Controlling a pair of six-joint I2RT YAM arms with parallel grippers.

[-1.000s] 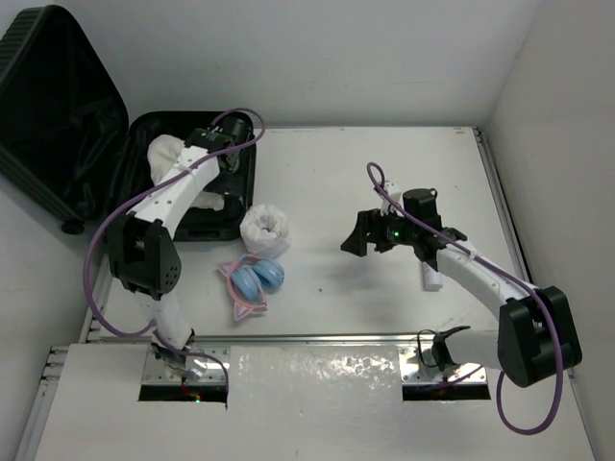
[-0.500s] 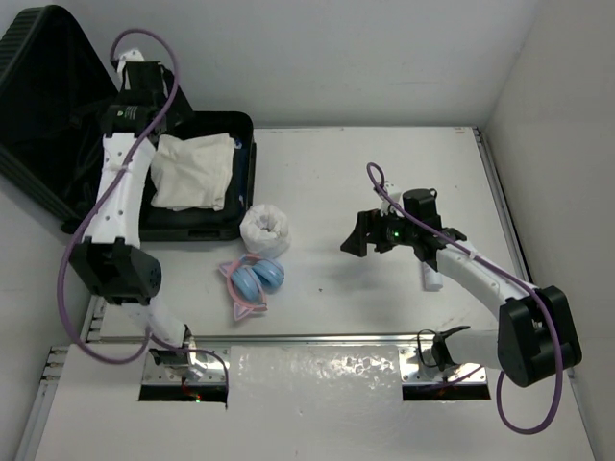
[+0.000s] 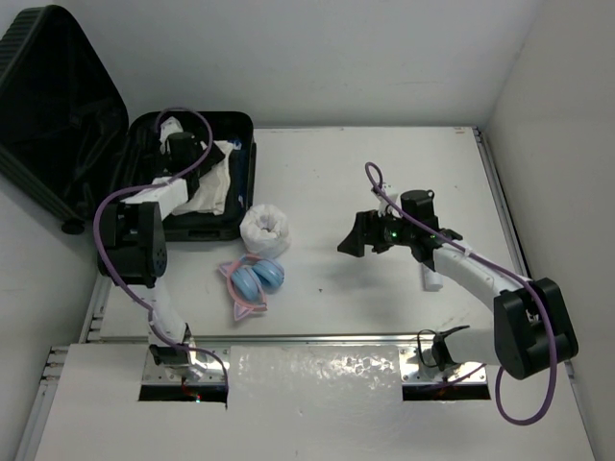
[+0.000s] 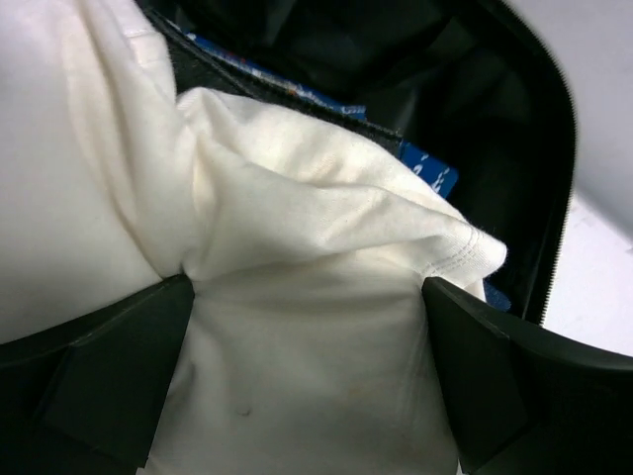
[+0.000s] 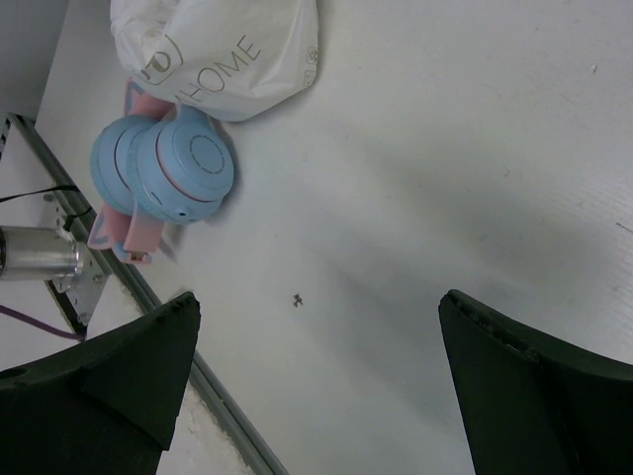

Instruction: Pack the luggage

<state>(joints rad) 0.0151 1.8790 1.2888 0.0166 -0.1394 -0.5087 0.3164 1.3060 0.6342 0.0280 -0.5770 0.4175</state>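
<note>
The white table (image 3: 384, 173) carries everything in view. At its far left corner lies the luggage (image 3: 58, 125), a large black hard-shell suitcase, spread open. Its lid, ribbed in horizontal bands, stands tilted up against the left wall, with a small black caster wheel (image 3: 72, 228) at its lower edge. The shallow base half lies flat with its rounded rim toward the middle of the table. In the left wrist view the luggage (image 4: 475, 109) shows dark fabric lining, a zip track along the edge, and a strip of blue printed material under the cloth.

A crumpled cream-white cotton garment (image 3: 213, 182) fills much of the base half. The left gripper (image 3: 176, 149) reaches down into the case over it. Seen from the wrist, the left gripper (image 4: 307, 287) has its jaws spread wide, with the garment (image 4: 297, 327) bunched loosely between them.

The right gripper (image 3: 356, 235) hovers over bare table near the centre, and the right gripper (image 5: 318, 302) has its jaws wide apart with nothing between them.

Just outside the case's rim sits a white plastic bag printed "HOME" (image 3: 264, 229) (image 5: 223, 49). Touching its near side is a pair of pale blue headphones with pink cat ears (image 3: 255, 280) (image 5: 163, 168). A small white block (image 3: 431, 279) lies under the right forearm.
</note>
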